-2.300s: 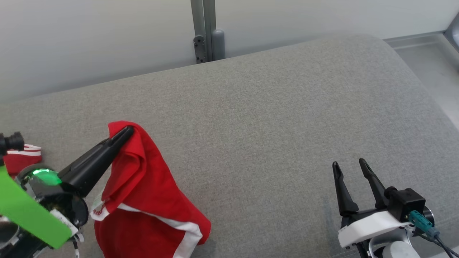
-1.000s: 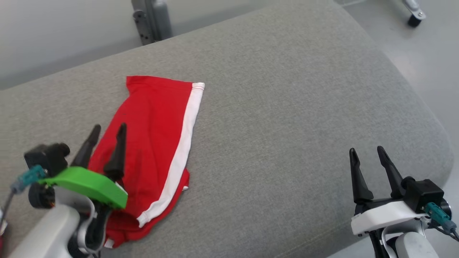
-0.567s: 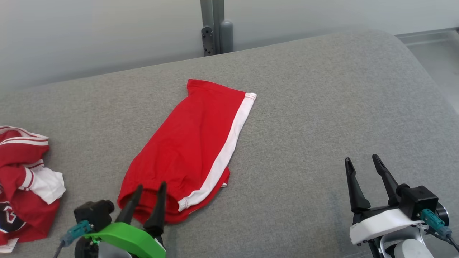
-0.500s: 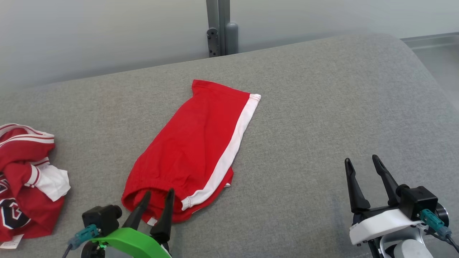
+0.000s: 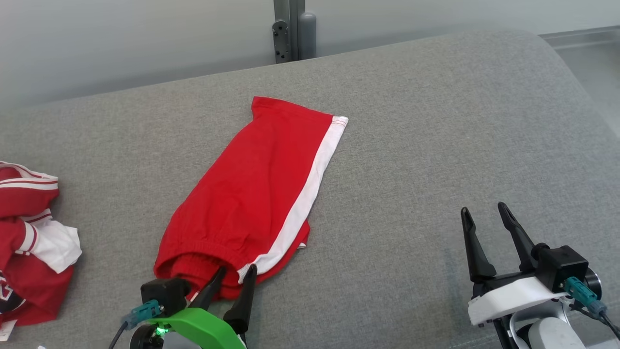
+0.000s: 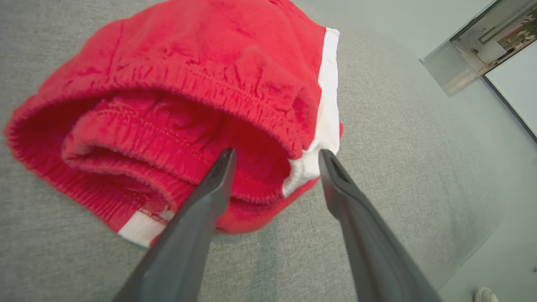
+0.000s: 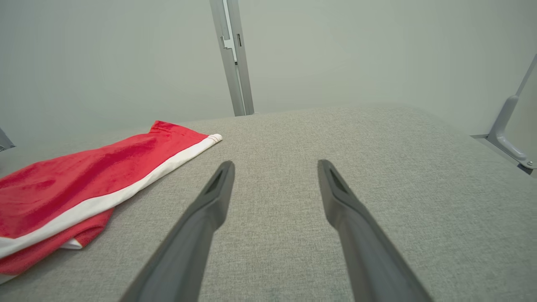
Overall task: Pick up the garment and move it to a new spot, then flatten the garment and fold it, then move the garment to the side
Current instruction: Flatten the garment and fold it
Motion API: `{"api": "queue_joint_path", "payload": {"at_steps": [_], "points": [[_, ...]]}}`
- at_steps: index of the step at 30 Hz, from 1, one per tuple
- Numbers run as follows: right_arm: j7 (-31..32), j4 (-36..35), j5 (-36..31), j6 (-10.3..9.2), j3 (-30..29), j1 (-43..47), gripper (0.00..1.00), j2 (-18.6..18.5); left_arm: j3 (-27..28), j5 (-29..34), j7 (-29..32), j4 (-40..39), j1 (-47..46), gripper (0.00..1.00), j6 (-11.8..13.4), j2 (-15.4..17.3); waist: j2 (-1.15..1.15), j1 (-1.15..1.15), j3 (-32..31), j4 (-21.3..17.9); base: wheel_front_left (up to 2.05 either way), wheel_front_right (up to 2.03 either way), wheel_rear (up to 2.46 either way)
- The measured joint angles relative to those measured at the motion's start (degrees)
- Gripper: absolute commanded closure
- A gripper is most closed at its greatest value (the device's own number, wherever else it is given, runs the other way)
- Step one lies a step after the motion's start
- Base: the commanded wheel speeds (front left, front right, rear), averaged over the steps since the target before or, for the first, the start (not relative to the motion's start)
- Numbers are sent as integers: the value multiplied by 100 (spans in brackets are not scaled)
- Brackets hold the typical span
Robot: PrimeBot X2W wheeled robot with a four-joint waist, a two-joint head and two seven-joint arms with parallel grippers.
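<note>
While left gripper (image 5: 237,268), right gripper (image 5: 483,208) gape | garment (image 5: 256,194) on sofa (image 5: 411,145) | clothes heap (image 5: 29,242) leftward

The head camera looked steeply down on the grey cushion (image 5: 411,145), with its far edge at twelve o'clock. The left wrist camera sat very close to the red shorts (image 6: 188,84), facing into their waistband. The right wrist camera looked low across the cushion toward the wall (image 7: 335,50). All three views shared the shorts, which lay at nine o'clock in the right wrist view.

Crumpled red-and-white clothing (image 5: 29,228) on grey cushion (image 5: 436,145), metal post (image 5: 289,29) behind
</note>
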Motion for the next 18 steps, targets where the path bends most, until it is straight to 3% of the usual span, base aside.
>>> {"api": "queue_joint_path", "payload": {"at_steps": [3,4,6,13,18], "points": [[0,1,0,0,-9,-1,0,12,-53,1,80,138,-41,0,-10,-2,0,0,31,-83,0,0,0],[0,2,2,0,-20,-2,0,16,-91,7,112,156,-57,45,-59,1,0,0,39,-107,0,0,0],[0,5,10,0,-26,-4,0,22,-157,4,174,165,-67,100,-168,-8,0,0,48,-151,0,0,0],[0,34,15,0,-66,-3,0,52,-300,-38,278,-13,-91,100,-409,-24,0,0,13,-189,0,0,0],[0,38,15,0,-78,-1,0,81,-326,-145,359,-227,20,100,-448,-16,0,0,-16,-157,0,0,0]]}}
